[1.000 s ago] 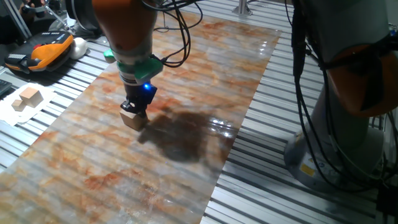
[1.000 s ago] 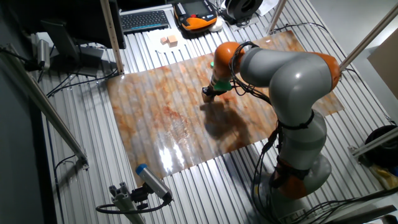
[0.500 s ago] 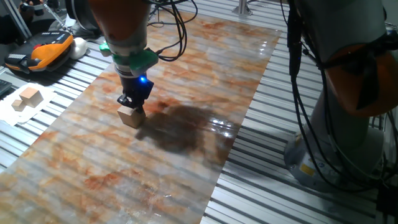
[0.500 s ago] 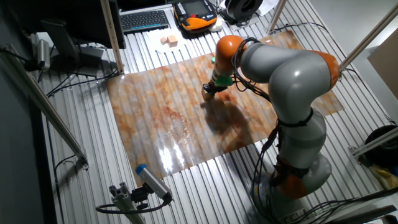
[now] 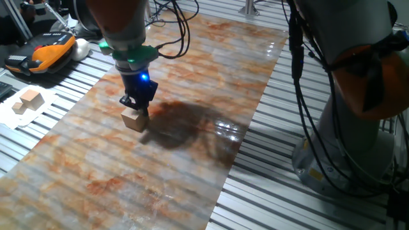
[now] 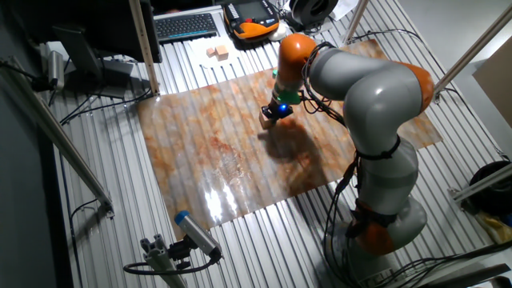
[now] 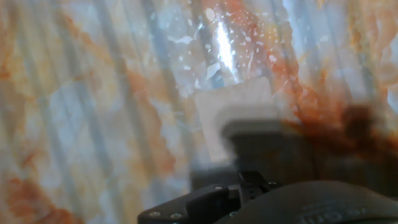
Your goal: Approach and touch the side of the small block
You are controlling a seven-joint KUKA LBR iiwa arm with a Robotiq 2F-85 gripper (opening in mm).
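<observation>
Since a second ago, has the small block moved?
No. The small block stayed where it was; only the empty gripper rose slightly above it.

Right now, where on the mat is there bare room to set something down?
Most of the mat is bare: the near stretch below the block and the far end. It is crowded only where the gripper is above the block, and off the mat at the paper with blocks.

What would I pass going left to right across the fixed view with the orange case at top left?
Orange case → pale blocks on paper → small block, with the end effector above it → glare patch on the mat → robot base.
</observation>
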